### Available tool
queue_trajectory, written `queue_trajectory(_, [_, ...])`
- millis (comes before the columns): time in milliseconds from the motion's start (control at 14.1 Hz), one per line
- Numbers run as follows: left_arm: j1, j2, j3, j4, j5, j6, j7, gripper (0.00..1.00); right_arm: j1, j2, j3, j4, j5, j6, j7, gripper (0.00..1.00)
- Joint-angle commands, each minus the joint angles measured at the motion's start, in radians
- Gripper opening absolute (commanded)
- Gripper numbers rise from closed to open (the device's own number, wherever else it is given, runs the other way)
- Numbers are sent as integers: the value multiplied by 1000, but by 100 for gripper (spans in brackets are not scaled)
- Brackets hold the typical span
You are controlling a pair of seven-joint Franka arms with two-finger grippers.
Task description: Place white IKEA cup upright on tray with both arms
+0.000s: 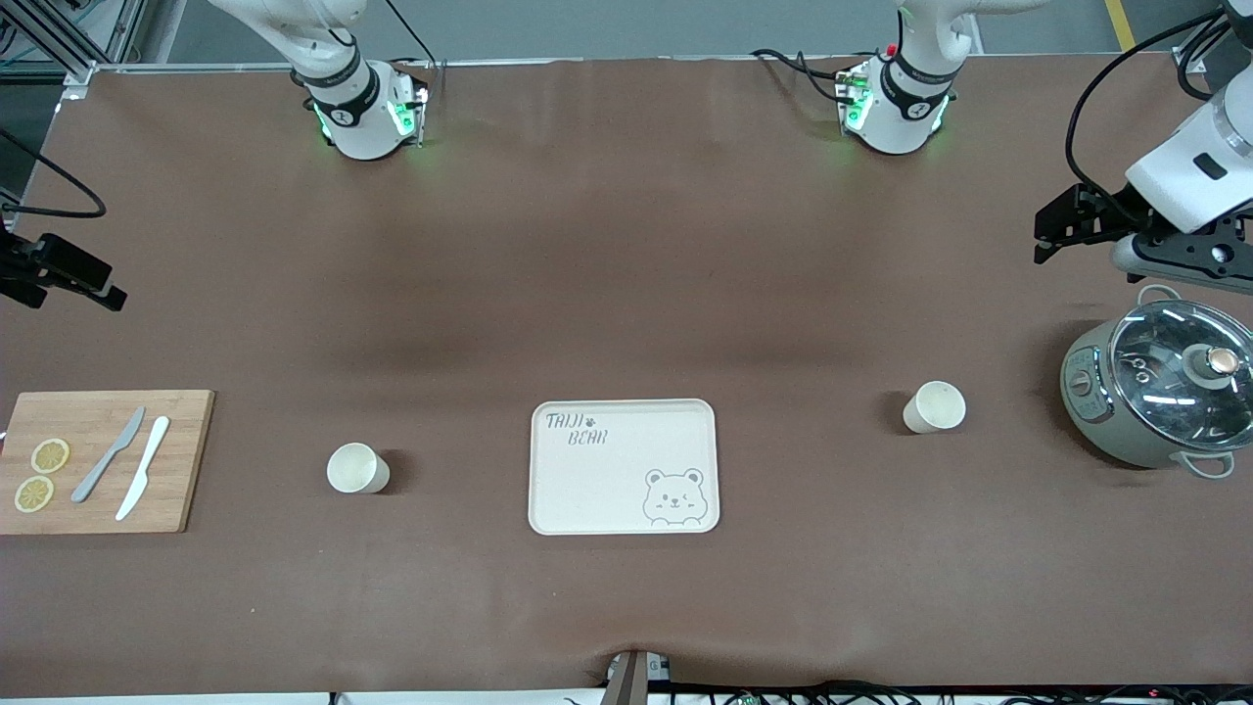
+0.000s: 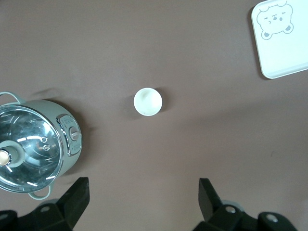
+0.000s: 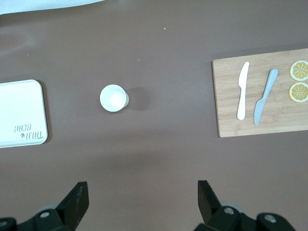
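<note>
Brown worktop (image 1: 626,294) is being viewed with both arms parked high at its ends.

Electric cooking pot (image 1: 1160,389), grey-green with a glass lid, is being seen at the left arm's end of the worktop. Wooden cutting board (image 1: 103,460) is being seen at the right arm's end, carrying a grey knife (image 1: 108,454), a white knife (image 1: 143,481) and two lemon slices (image 1: 41,475).

Cream tray (image 1: 624,466), lettered "TAIJI BEAR" with a winking bear, is lying flat mid-worktop, bare of cups.

Two white cups are being noted upright on the worktop, both apart from the tray. One cup (image 1: 357,468) is standing between tray and cutting board; the other cup (image 1: 935,406) is standing between tray and pot, slightly farther from the front camera.

Left tool (image 2: 142,204) is being held spread wide, holding nothing, above the worktop beside the pot. Right tool (image 3: 139,204) is likewise being held wide and unloaded, above the worktop near the cutting board.
</note>
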Motion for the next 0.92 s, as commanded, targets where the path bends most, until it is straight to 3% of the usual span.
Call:
queue_trajectory(0, [4, 2, -9, 12, 16, 1, -12, 100, -14, 12, 14, 12, -8, -13, -10, 100])
queue_trajectory(355, [4, 25, -11, 1, 25, 40, -10, 100, -15, 12, 14, 12, -8, -13, -10, 100])
queue_trajectory(568, [33, 92, -9, -22, 19, 130, -6, 100, -15, 13, 14, 13, -8, -11, -11, 100])
queue_trajectory(852, [95, 97, -9, -202, 5, 346, 83, 100, -15, 13, 14, 13, -10, -11, -11, 100])
